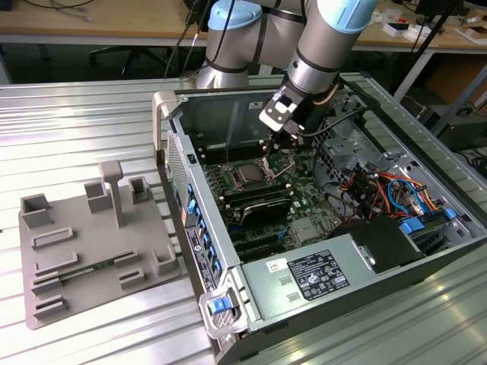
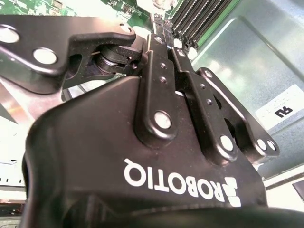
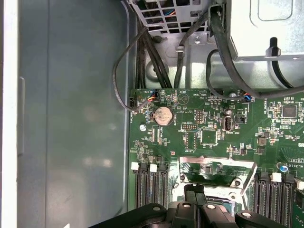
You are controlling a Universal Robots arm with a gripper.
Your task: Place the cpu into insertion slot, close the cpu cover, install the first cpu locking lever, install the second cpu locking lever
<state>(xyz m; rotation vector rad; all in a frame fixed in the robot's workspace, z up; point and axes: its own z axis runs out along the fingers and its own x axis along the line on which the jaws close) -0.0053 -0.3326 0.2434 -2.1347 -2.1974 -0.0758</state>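
Just then my claw (image 1: 276, 147) hung pinched narrow, fingers together, just beside the insertion slot (image 1: 236, 173) in the green board (image 3: 213, 118). Inside that slot the cpu (image 1: 249, 176) lay flat; the cpu cover (image 3: 223, 164) stood at the slot's edge, next to my fingertips.

A grey tray (image 1: 84, 232) (slotted) sits beside an open computer case (image 1: 221, 114).

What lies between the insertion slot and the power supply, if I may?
Exterior view: black memory sticks lie between the insertion slot and the power supply.

White lettering (image 2: 183, 183) on the claw (image 2: 166, 42)
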